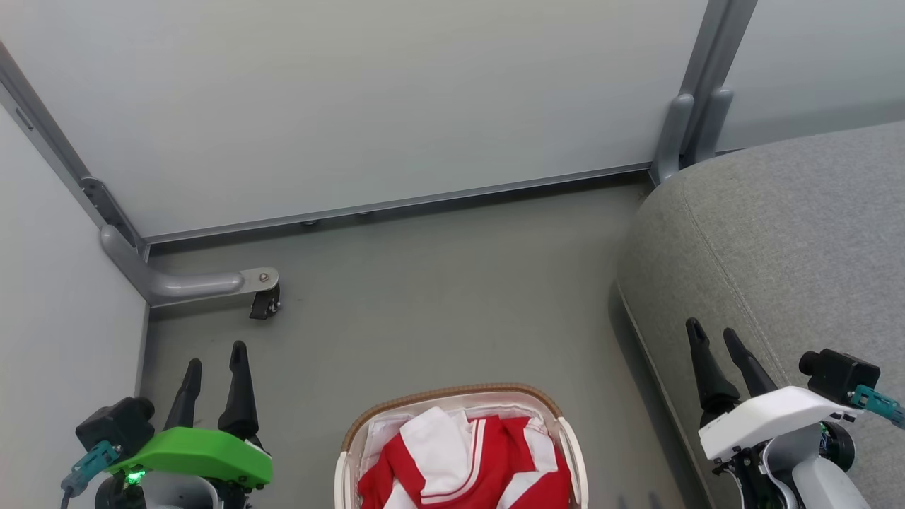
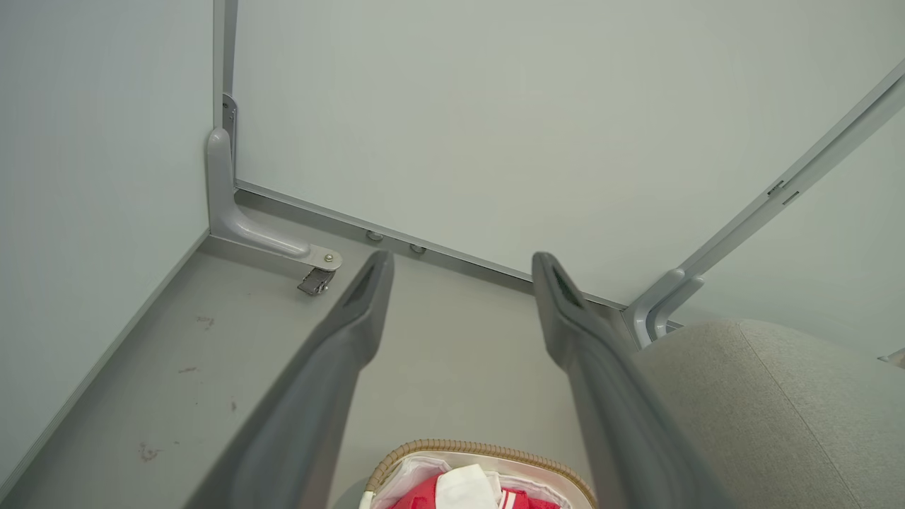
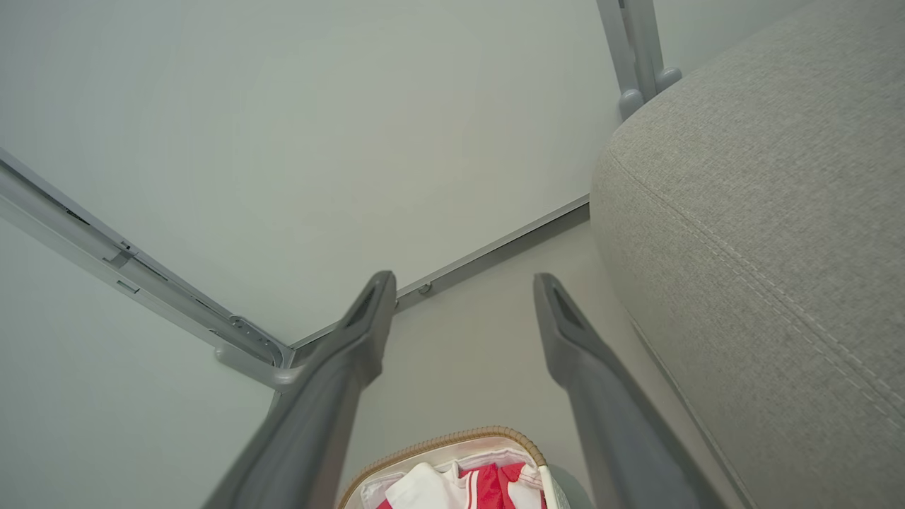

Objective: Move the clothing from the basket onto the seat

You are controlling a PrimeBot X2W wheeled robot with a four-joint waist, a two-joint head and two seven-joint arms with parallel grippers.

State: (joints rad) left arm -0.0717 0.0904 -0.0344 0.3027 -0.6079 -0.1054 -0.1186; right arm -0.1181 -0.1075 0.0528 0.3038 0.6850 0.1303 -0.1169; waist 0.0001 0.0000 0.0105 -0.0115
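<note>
Red and white clothing (image 1: 470,459) lies heaped in the white basket (image 1: 452,393) with a brown woven rim, on the floor at the bottom middle of the head view. The grey fabric seat (image 1: 792,247) rises at the right. My left gripper (image 1: 215,360) stands open at the lower left, left of the basket, with nothing between its fingers. My right gripper (image 1: 714,331) stands open at the lower right, over the seat's front edge. The left wrist view has the basket (image 2: 452,448), the clothing (image 2: 466,491) and the seat (image 2: 778,410). In the right wrist view are the basket (image 3: 452,437) and the seat (image 3: 763,226).
Pale partition walls (image 1: 353,92) close the space behind and on the left. A grey metal foot with a small castor (image 1: 265,302) sticks out onto the floor near the left corner. Another grey post (image 1: 689,127) stands by the seat's back corner. Grey floor (image 1: 438,304) lies beyond the basket.
</note>
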